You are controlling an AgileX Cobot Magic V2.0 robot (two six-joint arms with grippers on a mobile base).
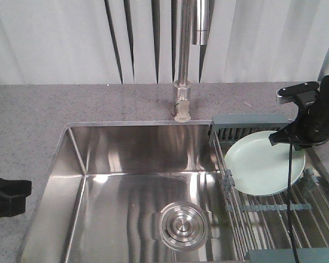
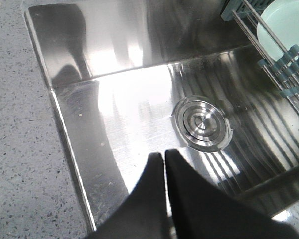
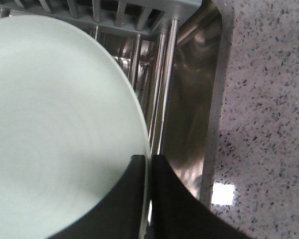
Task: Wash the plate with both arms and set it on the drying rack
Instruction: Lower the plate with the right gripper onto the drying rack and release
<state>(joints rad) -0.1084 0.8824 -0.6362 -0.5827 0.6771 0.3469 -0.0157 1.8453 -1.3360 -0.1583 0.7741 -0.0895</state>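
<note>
Right claw holds a green plate by its rim over the drying rack beside a steel sink.

A speckled grey desk point(image 1: 71, 109) surrounds a steel sink point(image 1: 126, 159), with a tap point(image 1: 182, 82) at the far edge and a round drain point(image 1: 183, 224) in the basin floor. Across the sink's right end lies the rack point(image 1: 263, 211), thin metal bars with grey-blue end pieces, so water can fall into the basin. The plate point(image 1: 266, 164) sits tilted on the rack's far part, its right edge raised. The right claw point(image 3: 148, 199) is clamped on that right rim, one finger on each face, which seems to be what keeps the plate tilted rather than flat; it looks close to being set down. The left claw point(image 2: 164, 169) hangs by the sink's near left side, fingers together and holding nothing, clear of the rack.
</note>
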